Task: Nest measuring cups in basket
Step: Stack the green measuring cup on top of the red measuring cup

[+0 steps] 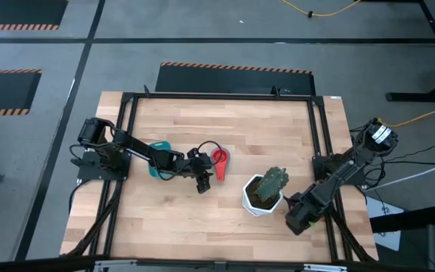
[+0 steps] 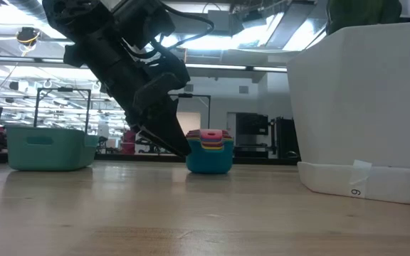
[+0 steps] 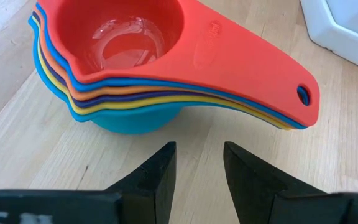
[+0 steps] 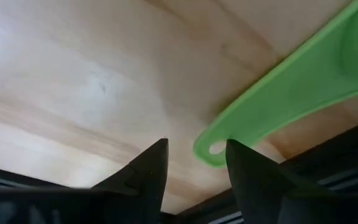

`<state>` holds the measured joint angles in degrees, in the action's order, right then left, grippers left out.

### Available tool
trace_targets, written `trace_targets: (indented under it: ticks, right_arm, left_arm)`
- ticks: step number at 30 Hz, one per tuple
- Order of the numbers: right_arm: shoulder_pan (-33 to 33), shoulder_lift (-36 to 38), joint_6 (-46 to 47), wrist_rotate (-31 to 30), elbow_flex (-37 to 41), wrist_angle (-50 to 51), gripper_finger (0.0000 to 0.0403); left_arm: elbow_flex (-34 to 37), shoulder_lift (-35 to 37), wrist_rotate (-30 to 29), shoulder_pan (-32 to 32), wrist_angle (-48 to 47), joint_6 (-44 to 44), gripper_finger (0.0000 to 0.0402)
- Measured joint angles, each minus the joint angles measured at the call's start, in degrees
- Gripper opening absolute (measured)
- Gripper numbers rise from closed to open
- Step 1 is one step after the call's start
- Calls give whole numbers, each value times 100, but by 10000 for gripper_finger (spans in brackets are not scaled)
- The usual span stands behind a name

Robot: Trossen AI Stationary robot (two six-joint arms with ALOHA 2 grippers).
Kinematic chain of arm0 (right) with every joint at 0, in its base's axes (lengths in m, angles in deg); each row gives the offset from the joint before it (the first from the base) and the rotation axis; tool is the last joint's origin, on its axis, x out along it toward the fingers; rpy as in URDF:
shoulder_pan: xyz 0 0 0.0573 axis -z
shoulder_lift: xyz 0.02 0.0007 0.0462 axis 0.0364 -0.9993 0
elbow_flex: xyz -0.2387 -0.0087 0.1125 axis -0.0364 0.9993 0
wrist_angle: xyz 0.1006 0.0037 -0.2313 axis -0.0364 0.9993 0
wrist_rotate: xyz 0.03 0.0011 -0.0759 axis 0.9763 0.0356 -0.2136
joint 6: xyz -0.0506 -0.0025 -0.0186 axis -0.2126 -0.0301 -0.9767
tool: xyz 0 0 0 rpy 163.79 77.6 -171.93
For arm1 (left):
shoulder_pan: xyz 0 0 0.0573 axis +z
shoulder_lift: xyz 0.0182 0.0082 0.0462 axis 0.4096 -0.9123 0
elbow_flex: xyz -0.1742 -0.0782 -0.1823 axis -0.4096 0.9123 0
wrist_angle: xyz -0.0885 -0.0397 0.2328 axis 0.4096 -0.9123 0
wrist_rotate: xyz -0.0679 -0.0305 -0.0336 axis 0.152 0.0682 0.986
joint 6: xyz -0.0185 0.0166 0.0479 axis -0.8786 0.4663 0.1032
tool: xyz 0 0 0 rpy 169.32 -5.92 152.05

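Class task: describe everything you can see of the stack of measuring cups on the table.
The stack of measuring cups looks like glossy plastic: a red cup on top, then blue, orange, purple and yellow rims, with a larger blue bowl at the bottom. Handles fan the same way; the red one has a hole. It sits upright on the wooden table, outside the basket, untouched by the open left gripper.

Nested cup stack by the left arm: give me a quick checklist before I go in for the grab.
1. Nested cup stack upright on the table, red cup on top: ok.
2. Left gripper fingers apart, nothing between them: ok.
3. Left gripper lined up with the stack: ok, it sits just short of the stack, facing its side below the handles.
4. Basket upright with its opening free: ok from the low view; its inside cannot be seen.
5. White plant pot apart from the stack: ok.
6. Green cup by the right gripper, outside the stack: not ok, not yet nested.
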<state>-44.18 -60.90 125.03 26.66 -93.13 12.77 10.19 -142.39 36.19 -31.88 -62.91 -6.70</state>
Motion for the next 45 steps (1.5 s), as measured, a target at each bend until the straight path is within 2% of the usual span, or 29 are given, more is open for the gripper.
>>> trace_targets:
  ticks: [5, 12, 23, 30, 36, 45]
  right_arm:
    - [-198, -2, -286, -517, 0, -24, 167]
    - [-315, -2, -585, -546, -123, 28, 167]
    - [-383, -2, -1629, -1284, -630, 571, 167]
    - [-837, -2, -1638, -1412, -638, 567, 167]
    - [-1184, -2, -1650, -1952, -638, 501, 166]
    - [-1374, -82, -1646, -1988, -638, 503, 159]
  left_arm:
    - [0, 0, -2, 0, 0, -13, 128]
    - [0, 0, -2, 0, 0, -20, 128]
    - [0, 0, 2, 2, -2, -49, 128]
    - [0, 0, 61, 2, -2, -55, 128]
    - [0, 0, 61, 1, -2, -57, 128]
    - [0, 0, 62, 2, -2, -57, 128]
